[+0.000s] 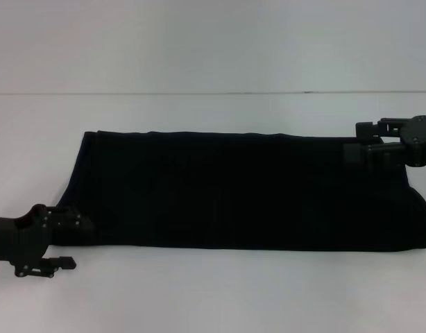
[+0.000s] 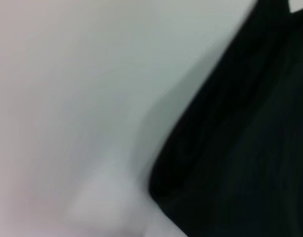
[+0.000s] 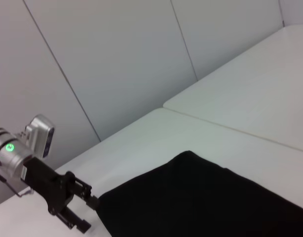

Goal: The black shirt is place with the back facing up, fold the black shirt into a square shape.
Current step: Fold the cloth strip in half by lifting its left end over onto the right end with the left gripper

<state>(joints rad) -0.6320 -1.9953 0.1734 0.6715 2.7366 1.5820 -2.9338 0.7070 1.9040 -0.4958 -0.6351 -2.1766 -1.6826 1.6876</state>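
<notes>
**Black shirt lies as a long band between two grippers**

White tabletop (image 1: 213,298) fills the scene, with a pale wall (image 3: 117,64) of flat panels behind it. Across the middle of the table lies the large, plain, matte black fabric shirt (image 1: 248,191), spread flat as a long band running from the robot's left to its right, with straight near and far edges and a rounded bulge at the right end.

The black, jointed left gripper (image 1: 60,239) sits at the shirt's near left corner, low over the table. One finger reaches to the cloth's edge and a second lies on the bare white surface just in front of the hem, so the jaws stand apart. No cloth is caught between them. The left wrist view shows only a shirt edge against the white table.

The black right gripper (image 1: 369,139) is at the far right corner, over the shirt's far edge. Its fingers merge with the dark cloth, but they stand wide open and hold nothing.
</notes>
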